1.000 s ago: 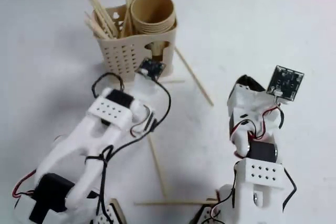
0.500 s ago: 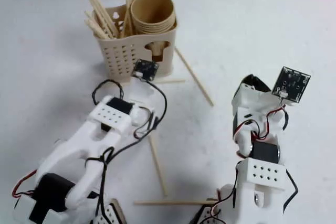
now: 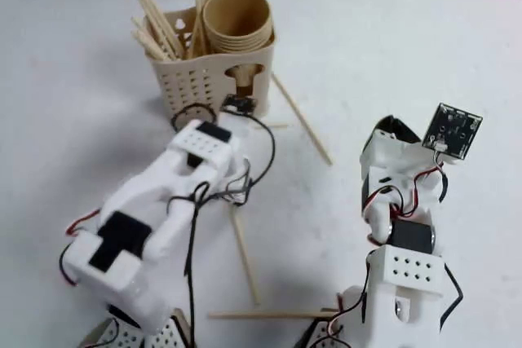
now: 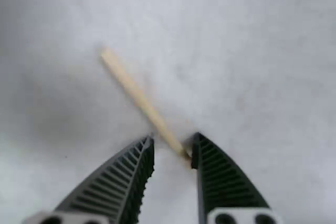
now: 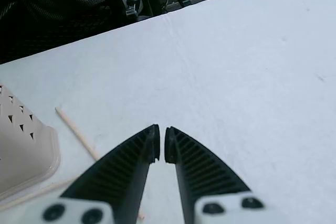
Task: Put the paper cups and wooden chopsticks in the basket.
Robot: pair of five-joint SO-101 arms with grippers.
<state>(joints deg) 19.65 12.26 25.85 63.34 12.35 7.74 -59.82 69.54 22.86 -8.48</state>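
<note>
While the left pincer [image 4: 170, 145] holds its ribbed black fingers slightly apart astride one end of a slim, pale wooden chopstick [image 4: 134, 95] lying on the matte white tabletop [image 4: 252, 35], the right pincer [image 5: 161, 142] is closed on nothing. Stacked tan paper cups [image 3: 236, 18] stand in the perforated plastic basket [image 3: 200, 83].

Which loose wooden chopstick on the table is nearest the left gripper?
The light wooden chopstick just before the beige perforated basket: it ends inside the open left gripper; others lie apart.

Left tool [image 4: 172, 141] low, fingers slightly apart; right tool [image 5: 162, 135] aloft, fingers together.
</note>
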